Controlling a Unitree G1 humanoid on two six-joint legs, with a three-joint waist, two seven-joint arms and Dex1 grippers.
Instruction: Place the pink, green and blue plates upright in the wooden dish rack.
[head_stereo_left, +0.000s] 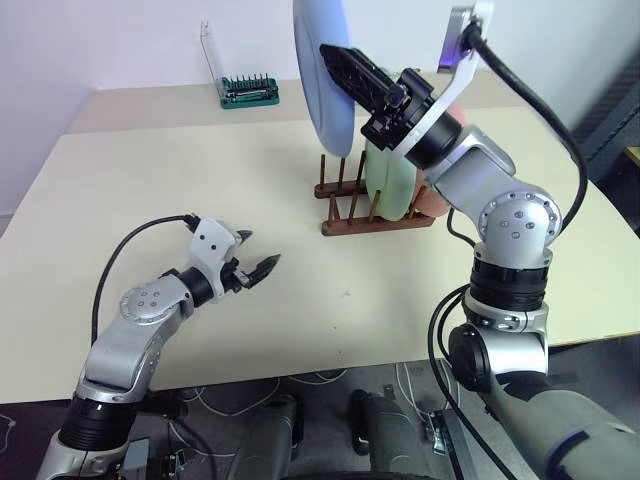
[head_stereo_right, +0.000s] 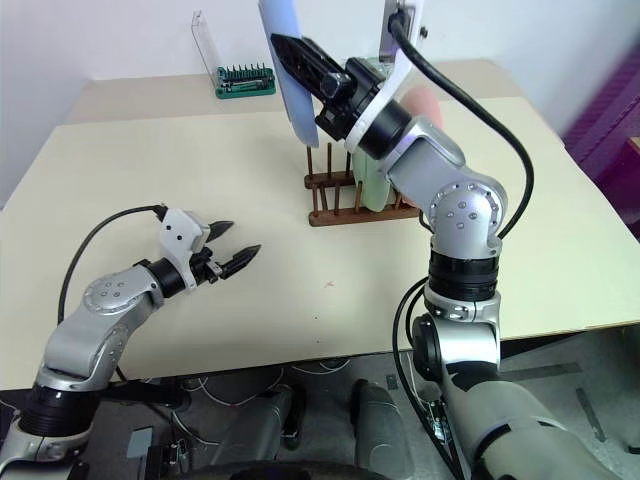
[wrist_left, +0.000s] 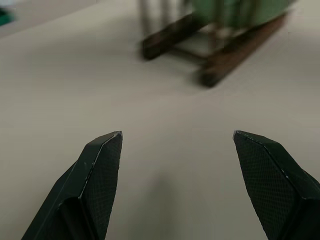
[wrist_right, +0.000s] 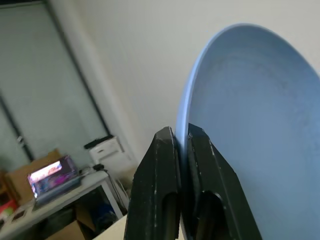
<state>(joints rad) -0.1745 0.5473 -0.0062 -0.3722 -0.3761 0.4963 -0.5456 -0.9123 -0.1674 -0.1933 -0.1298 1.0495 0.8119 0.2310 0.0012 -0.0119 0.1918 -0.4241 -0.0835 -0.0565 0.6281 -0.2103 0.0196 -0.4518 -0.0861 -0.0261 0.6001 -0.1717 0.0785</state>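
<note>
My right gripper (head_stereo_left: 332, 55) is shut on the rim of the blue plate (head_stereo_left: 320, 80), holding it on edge in the air above the left end of the wooden dish rack (head_stereo_left: 375, 222). The right wrist view shows both fingers (wrist_right: 160, 165) pinching that rim. The green plate (head_stereo_left: 388, 180) stands upright between the rack's pegs. Behind it, the pink plate (head_stereo_left: 433, 205) is mostly hidden by my right arm. My left gripper (head_stereo_left: 261, 248) hangs open and empty low over the table, left of the rack and pointing toward it; the rack (wrist_left: 220, 60) appears ahead of its fingers.
A green-based tool holder (head_stereo_left: 249, 92) with a clear upright lid stands at the table's far side. The beige table (head_stereo_left: 150, 180) spreads wide to the left and in front of the rack. Cables hang below its near edge.
</note>
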